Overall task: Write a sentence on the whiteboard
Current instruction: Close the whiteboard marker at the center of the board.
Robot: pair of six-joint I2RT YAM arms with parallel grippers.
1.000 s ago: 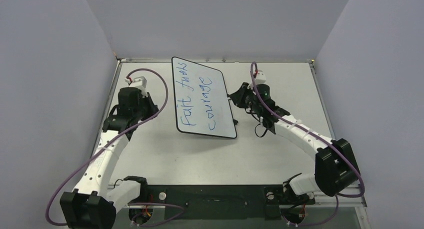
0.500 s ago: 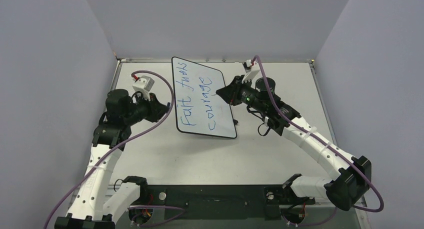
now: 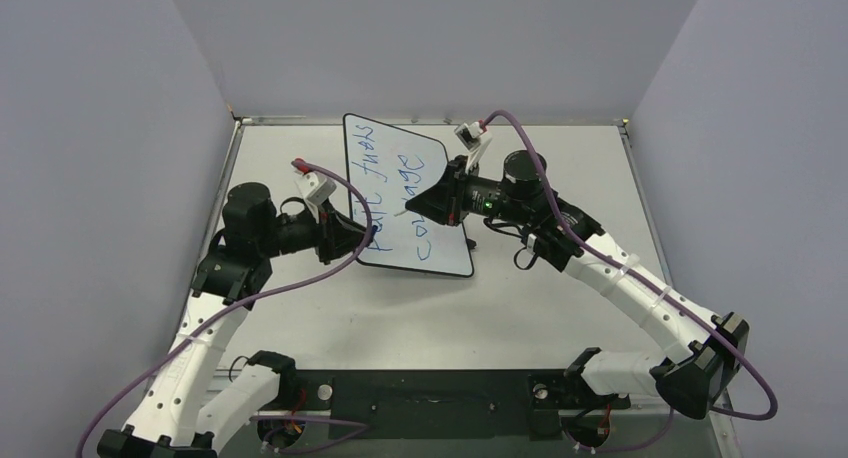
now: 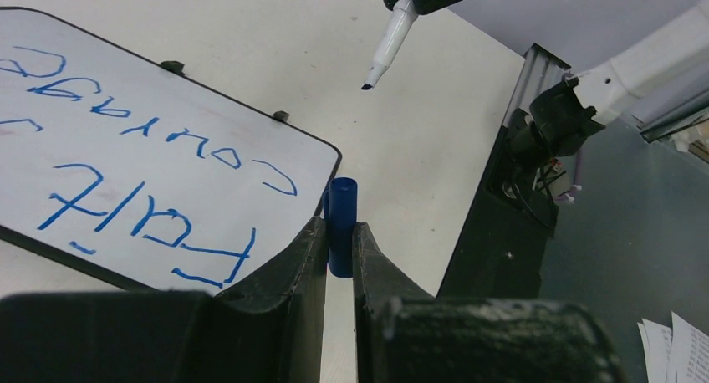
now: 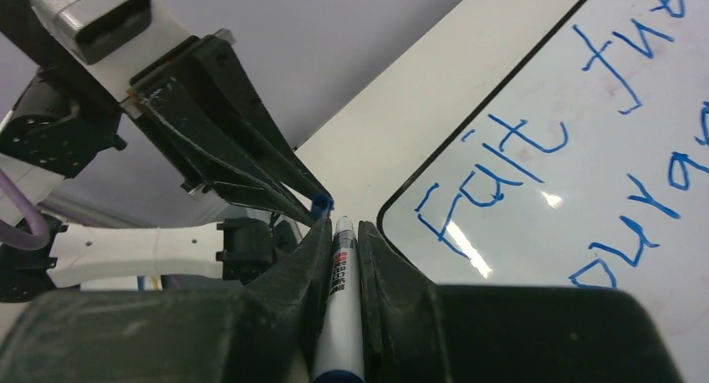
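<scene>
The whiteboard [image 3: 440, 193] lies flat at the table's back middle, bearing the sentence [image 3: 395, 198] in blue, two lines, roughly "Fait fuels courage". It also shows in the left wrist view [image 4: 167, 140] and the right wrist view [image 5: 585, 191]. My left gripper [image 3: 362, 244] is shut on the blue marker cap [image 4: 340, 224], raised at the board's near left corner. My right gripper [image 3: 420, 206] is shut on the white marker [image 5: 339, 308], raised over the board. The marker's tip [image 4: 368, 85] points toward the cap, a gap between them.
Grey walls enclose the table on three sides. A metal rail [image 3: 430, 121] runs along the back edge. The black base bar [image 3: 430, 393] with both arm mounts lies at the near edge. Purple cables loop off both arms.
Both arms have swung inward over the whiteboard. The left gripper moved right to the board's near left corner; the right gripper moved left over the board, marker tip now facing the cap.
</scene>
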